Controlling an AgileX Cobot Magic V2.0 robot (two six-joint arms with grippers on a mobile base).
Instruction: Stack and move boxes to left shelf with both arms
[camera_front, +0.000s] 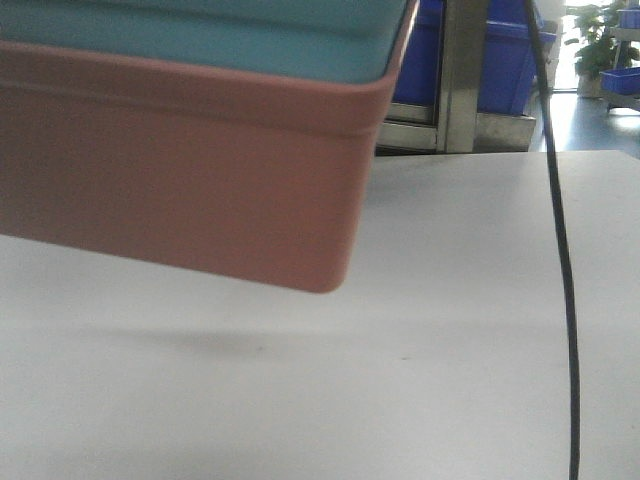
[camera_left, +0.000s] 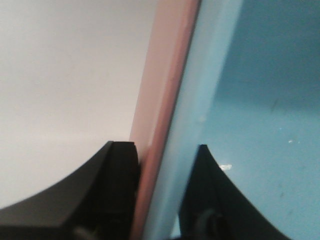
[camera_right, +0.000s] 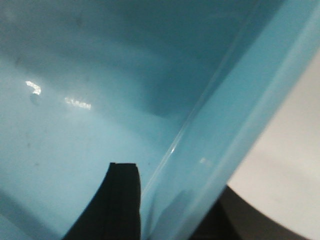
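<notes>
Turquoise bin (camera_front: 200, 40) sits nested in the pink bin (camera_front: 180, 170), upper left of the front view, hanging clear of the desk (camera_front: 450, 300). For the carry, I'd move both sides level and in sync, or the stack twists. Left hand (camera_left: 160, 155) pinches both walls, one finger each side. Right hand (camera_right: 175, 200) clamps the turquoise rim.

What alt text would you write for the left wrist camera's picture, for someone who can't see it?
The robot's black left hand pinches the nested side walls of a pink bin and the turquoise bin sitting inside it, one finger outside the pink wall, one inside the turquoise. White table shows beside the pink wall.
</notes>
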